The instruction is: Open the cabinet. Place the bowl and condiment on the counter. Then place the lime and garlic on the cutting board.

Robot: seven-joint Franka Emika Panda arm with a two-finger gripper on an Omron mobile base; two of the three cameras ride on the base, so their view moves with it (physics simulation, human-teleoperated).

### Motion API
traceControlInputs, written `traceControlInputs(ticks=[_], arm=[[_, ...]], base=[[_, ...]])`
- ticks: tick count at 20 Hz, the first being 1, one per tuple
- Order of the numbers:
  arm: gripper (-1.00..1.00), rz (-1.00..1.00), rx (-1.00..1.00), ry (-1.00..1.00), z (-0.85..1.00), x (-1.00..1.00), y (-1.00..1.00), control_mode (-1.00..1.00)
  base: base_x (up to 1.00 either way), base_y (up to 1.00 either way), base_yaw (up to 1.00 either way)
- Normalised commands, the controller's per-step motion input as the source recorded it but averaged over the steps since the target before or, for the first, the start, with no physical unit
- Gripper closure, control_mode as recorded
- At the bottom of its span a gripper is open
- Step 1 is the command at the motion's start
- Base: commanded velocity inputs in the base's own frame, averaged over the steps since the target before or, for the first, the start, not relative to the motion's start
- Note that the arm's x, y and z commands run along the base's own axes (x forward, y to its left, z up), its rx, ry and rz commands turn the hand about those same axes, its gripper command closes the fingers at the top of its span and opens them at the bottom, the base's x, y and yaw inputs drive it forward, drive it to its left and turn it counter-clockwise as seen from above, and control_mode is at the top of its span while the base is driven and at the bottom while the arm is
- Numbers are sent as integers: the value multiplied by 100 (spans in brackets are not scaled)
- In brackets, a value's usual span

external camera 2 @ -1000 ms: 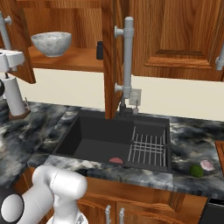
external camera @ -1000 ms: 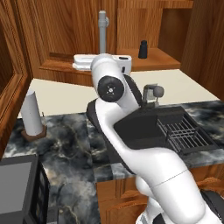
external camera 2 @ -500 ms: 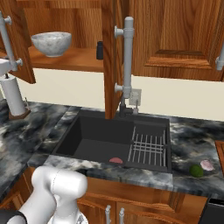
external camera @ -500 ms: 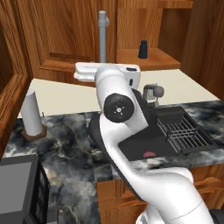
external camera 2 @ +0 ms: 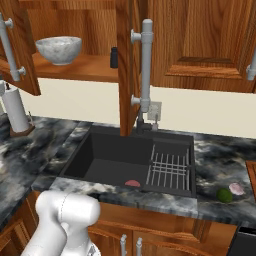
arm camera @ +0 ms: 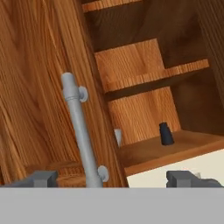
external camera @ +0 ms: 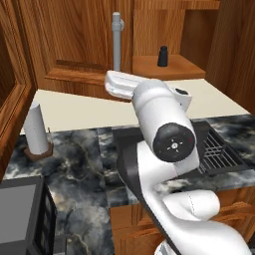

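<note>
- Nearest, the claw (arm camera: 111, 178) is spread wide, released, beside the cabinet (external camera 2: 200, 40) door handle (arm camera: 81, 131).
- Lime (external camera 2: 224, 195) and garlic (external camera 2: 236, 188) lie on the counter (external camera 2: 220, 150), below the cabinet.
- Bowl (external camera 2: 59, 49) and condiment (external camera 2: 114, 57) sit inside the cabinet.
- No writing is legible.

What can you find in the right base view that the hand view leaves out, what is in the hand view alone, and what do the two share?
Right base view alone: the sink with its rack, the lime and garlic on the counter, and the paper-towel roll.

Hand view alone: the open end effector, its fingertips apart on either side of the door handle, not touching it.

Shared: the open cabinet, the bowl and the black condiment on its shelf.
</note>
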Motion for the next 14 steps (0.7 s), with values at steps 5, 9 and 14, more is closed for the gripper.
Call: traceControlInputs(ticks=[5,9,14], arm=[[-100,2,20,0,19,-62,-46,-100],[-100,3,21,1,19,-49,-48,-100],[-100,8,22,4,2,-5,-41,-100]], base=[[0,0,0],[0,0,0],[0,0,0]])
